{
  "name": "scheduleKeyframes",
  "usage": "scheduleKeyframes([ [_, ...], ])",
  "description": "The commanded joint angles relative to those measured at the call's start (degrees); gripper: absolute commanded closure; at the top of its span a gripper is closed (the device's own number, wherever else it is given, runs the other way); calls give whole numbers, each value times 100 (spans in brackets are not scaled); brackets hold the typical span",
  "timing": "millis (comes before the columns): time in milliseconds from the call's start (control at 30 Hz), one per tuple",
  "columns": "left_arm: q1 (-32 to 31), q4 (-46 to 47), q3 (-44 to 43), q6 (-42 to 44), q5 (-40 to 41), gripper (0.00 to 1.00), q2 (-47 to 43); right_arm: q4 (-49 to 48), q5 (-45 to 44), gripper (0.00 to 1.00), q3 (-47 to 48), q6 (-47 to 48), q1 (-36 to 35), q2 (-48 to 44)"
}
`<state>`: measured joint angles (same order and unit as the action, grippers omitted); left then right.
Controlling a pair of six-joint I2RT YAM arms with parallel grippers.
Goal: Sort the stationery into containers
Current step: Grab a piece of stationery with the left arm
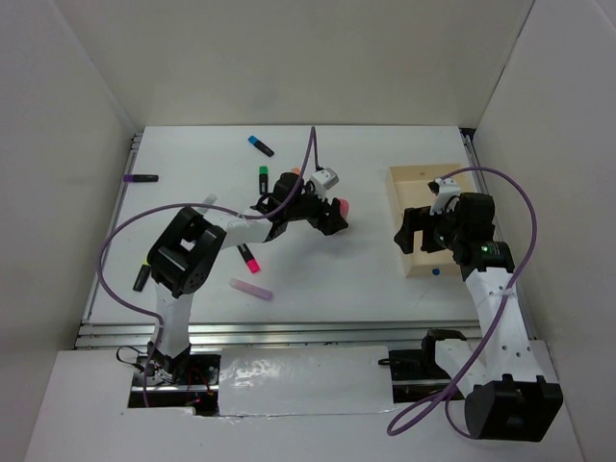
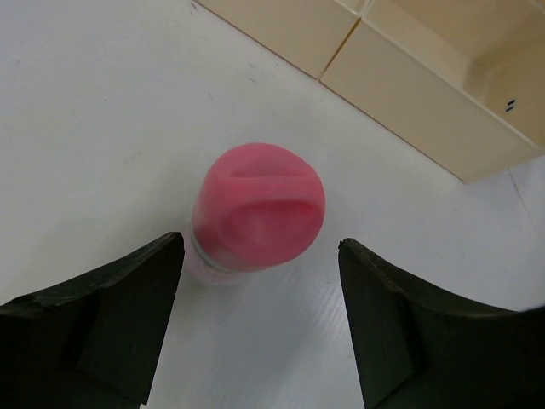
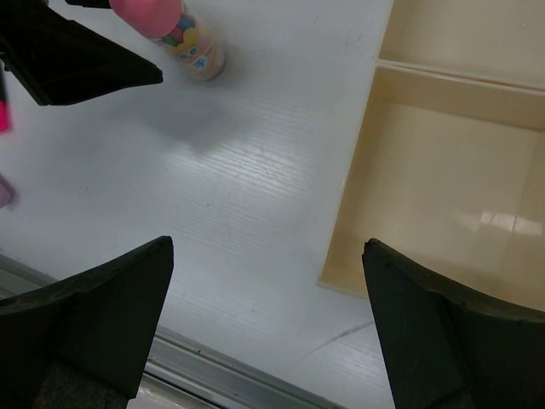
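A pink tube [image 1: 343, 207] stands upright on the white table left of the tan wooden tray [image 1: 409, 176]. My left gripper [image 1: 334, 219] is open and sits just left of the tube. In the left wrist view the tube's pink cap [image 2: 260, 204] lies just ahead of the open gripper [image 2: 260, 246], untouched. My right gripper [image 1: 404, 234] is open and empty at the tray's left rim. In the right wrist view the open gripper [image 3: 266, 245] hovers over bare table beside the tray [image 3: 443, 170], with the tube [image 3: 183, 34] far off. Markers lie loose on the left half of the table.
A blue marker [image 1: 260, 145], a green one [image 1: 262, 178], a purple one [image 1: 141, 178], a pink highlighter [image 1: 249, 258], a pale pink pen [image 1: 251, 289] and a black marker [image 1: 141, 277] lie loose. The tray rim carries a blue dot [image 1: 435, 272]. White walls enclose the table.
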<state>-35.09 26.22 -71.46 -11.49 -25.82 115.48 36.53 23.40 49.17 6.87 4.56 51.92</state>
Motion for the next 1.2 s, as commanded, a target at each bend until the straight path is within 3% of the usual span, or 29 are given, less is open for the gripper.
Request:
scheduleKeyframes([
  [0, -24, 490, -324, -143, -125, 15, 167, -76, 51, 2, 216, -19, 54, 29],
  [500, -59, 376, -500, -29, -81, 42, 317, -94, 86, 2, 330, -55, 54, 116],
  [600, -59, 288, -518, -20, -133, 54, 291, -68, 95, 2, 357, -63, 54, 116],
  [700, -59, 165, -492, -12, -265, 74, 212, -24, 77, 2, 374, -81, 54, 73],
  [733, -51, 121, -465, 6, -274, 86, 99, -24, 60, 2, 383, -90, 54, 38],
  [833, -59, -37, -307, 198, -222, 99, -348, 47, -2, 2, 374, -90, 63, -111],
  [967, -112, -563, -184, 760, 15, 100, -1026, 284, 112, 2, 462, -142, 72, -252],
  [1167, -331, -1575, 315, 2447, 490, 100, -2344, 644, 402, 2, 708, -125, 72, -463],
])
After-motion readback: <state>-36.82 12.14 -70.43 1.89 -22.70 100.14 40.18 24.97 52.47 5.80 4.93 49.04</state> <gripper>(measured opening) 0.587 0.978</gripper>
